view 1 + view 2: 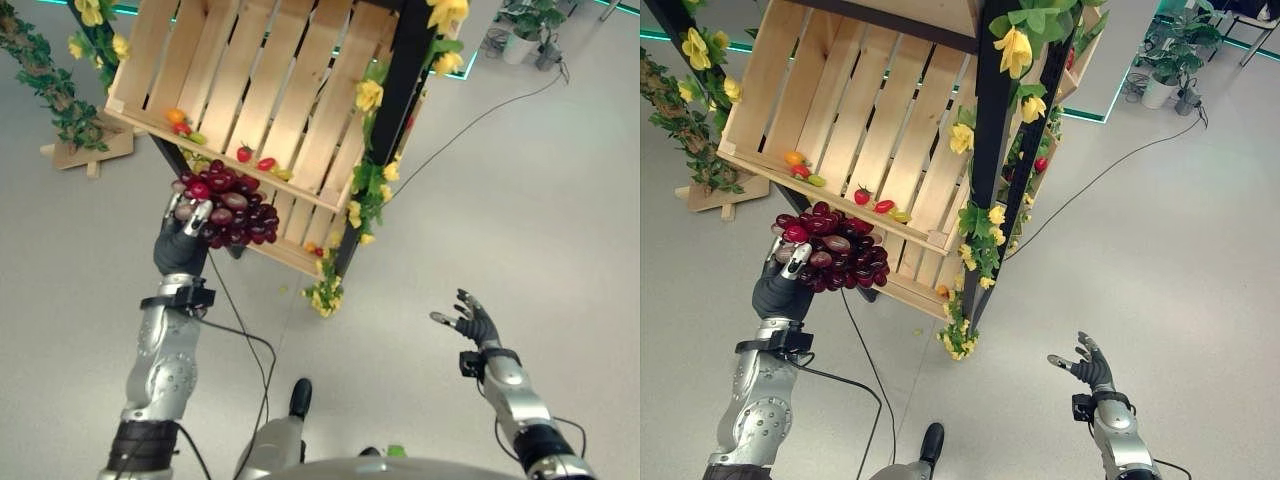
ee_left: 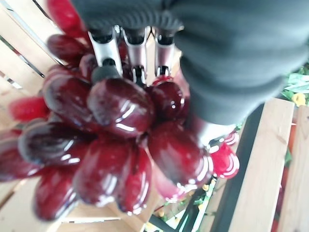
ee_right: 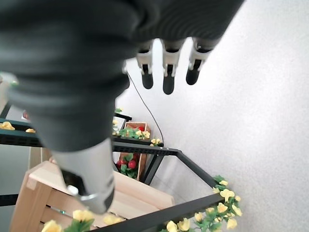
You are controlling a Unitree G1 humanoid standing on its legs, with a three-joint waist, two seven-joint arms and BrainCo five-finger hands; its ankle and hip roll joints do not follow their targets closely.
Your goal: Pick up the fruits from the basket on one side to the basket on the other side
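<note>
Looks like the carry step: left hand [image 1: 182,243] is clenched round the grape bunch [image 1: 228,208] just in front of the wooden crate [image 1: 262,90], right hand [image 1: 474,322] hangs released, so next it probably needs lifting into that crate.

Demo/showroom hall, grey floor [image 1: 560,200], flower-decked wooden crate stand [image 1: 260,90], potted plant [image 1: 528,25]

No readable text, label, number or sign is showing on anything in these views.
</note>
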